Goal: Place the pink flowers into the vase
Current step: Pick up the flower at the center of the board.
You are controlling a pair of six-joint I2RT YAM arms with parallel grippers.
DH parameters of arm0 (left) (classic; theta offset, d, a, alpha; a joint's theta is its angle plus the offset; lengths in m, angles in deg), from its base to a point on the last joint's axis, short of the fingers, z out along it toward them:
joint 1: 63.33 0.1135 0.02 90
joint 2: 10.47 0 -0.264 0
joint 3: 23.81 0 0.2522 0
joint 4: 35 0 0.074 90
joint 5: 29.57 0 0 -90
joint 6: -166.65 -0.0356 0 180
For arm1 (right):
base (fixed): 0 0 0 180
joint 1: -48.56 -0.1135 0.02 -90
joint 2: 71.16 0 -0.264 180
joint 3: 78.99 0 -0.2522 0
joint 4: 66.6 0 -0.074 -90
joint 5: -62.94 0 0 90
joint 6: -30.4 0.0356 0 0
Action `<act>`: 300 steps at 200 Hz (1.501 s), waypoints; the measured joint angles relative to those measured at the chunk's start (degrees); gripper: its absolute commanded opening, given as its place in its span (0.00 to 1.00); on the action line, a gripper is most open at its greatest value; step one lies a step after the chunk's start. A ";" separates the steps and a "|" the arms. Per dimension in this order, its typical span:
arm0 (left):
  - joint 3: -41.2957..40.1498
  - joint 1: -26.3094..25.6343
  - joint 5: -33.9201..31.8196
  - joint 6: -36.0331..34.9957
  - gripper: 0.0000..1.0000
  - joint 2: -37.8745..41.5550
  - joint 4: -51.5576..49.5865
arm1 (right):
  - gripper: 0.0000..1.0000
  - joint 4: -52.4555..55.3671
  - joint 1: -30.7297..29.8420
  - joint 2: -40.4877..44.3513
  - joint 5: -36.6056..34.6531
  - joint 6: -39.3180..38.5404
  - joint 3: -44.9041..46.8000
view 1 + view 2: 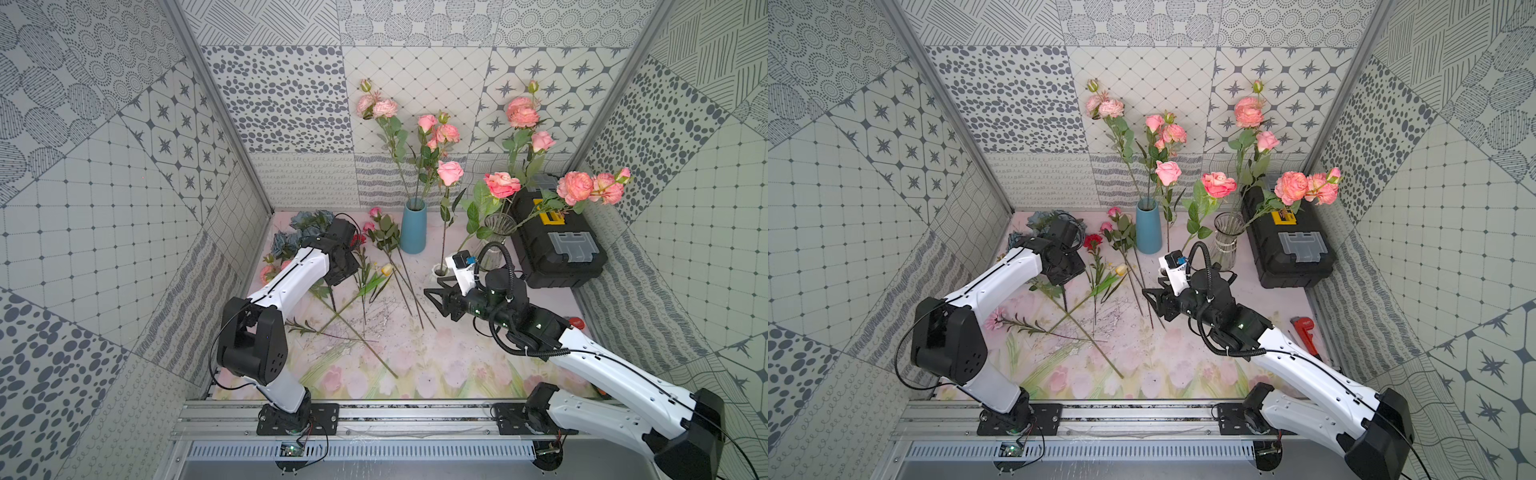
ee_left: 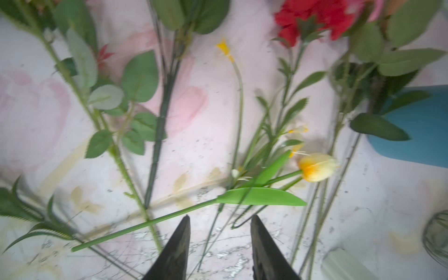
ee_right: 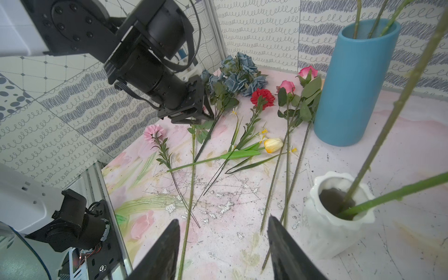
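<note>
Here, pink flowers (image 1: 450,172): ruffled salmon blooms, long green stems.

Both top views are looking steeply down from high above the 6 o'clock edge, facing 12 o'clock, far enough back to be taking in both arms and the whole tabletop (image 1: 415,365); they are sharing almost the same scene, shifted slightly sideways. The left wrist camera is hovering close over the 10 o'clock area, peering nearly straight down past the left arm's fingers (image 2: 177,247), its picture blurring. The right wrist camera is sitting farther back, right of centre, facing about 10 o'clock past the right arm's fingers (image 3: 164,252). Both wrist views are sharing the yellow tulip (image 2: 317,167), red bloom (image 2: 312,14) and blue vase (image 3: 351,84).
</note>
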 measured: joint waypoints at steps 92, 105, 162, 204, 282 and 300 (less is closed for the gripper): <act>-2.03 1.97 2.95 -3.10 0.39 -6.88 0.46 | 0.58 -0.11 0.00 -0.20 0.09 0.00 -0.17; -1.53 1.86 3.80 -4.31 0.40 -7.43 0.39 | 0.58 -0.11 0.00 -0.20 0.09 0.00 -0.17; 2.01 -0.42 8.26 -11.76 0.47 -9.44 -1.44 | 0.58 -0.13 0.00 -0.20 0.00 0.00 -0.17; 4.98 -2.25 8.59 -17.51 0.45 -11.43 -5.03 | 0.58 -0.13 0.00 -0.20 -0.11 0.00 -0.17; 6.36 -3.23 6.05 -24.68 0.45 -15.67 -10.36 | 0.58 -0.35 0.00 -0.20 -0.42 0.02 -0.17; 6.36 -3.32 5.55 -25.79 0.45 -16.76 -10.75 | 0.58 -0.33 0.00 -0.15 -0.48 0.02 -0.15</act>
